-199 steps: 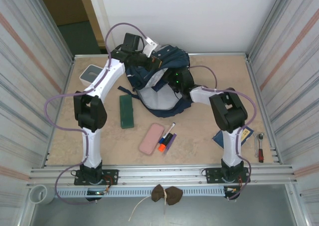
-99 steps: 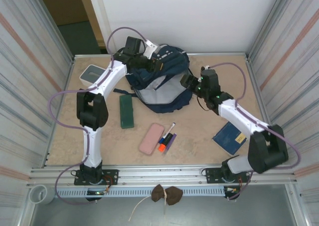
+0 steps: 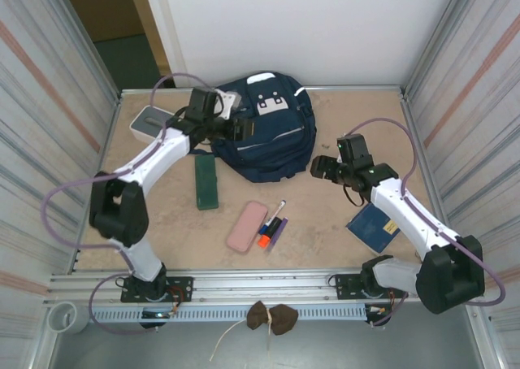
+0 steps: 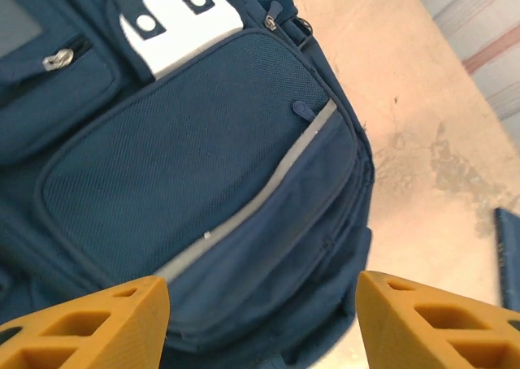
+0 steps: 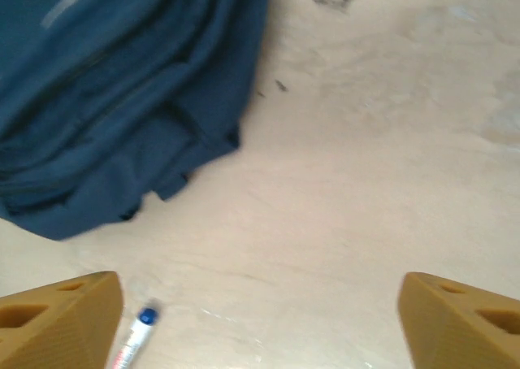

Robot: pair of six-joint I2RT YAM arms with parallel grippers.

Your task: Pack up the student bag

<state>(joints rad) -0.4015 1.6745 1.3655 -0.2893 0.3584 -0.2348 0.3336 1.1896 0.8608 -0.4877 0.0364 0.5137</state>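
Top external: student bag (image 3: 268, 137) on beige tabletop (image 3: 317, 223) btwn ribbed sidewalls (image 3: 49, 125).

Navy blue backpack (image 3: 262, 137) lies flat on the table (image 3: 333, 219), front side up, at the far middle, close to the back wall. Top end points toward the wall, rounded bottom end toward the near side. White patch (image 3: 272, 105) with dark dots sits on the upper front. Left wrist view: mesh-textured front pocket (image 4: 187, 166) with a thin grey stripe along its edge, looks zipped shut; metal zipper pulls (image 4: 57, 58) lie flat above it. Right wrist view: bag's edge rests on the table in soft folded layers, slightly slumped. No items visible sticking out of the bag.
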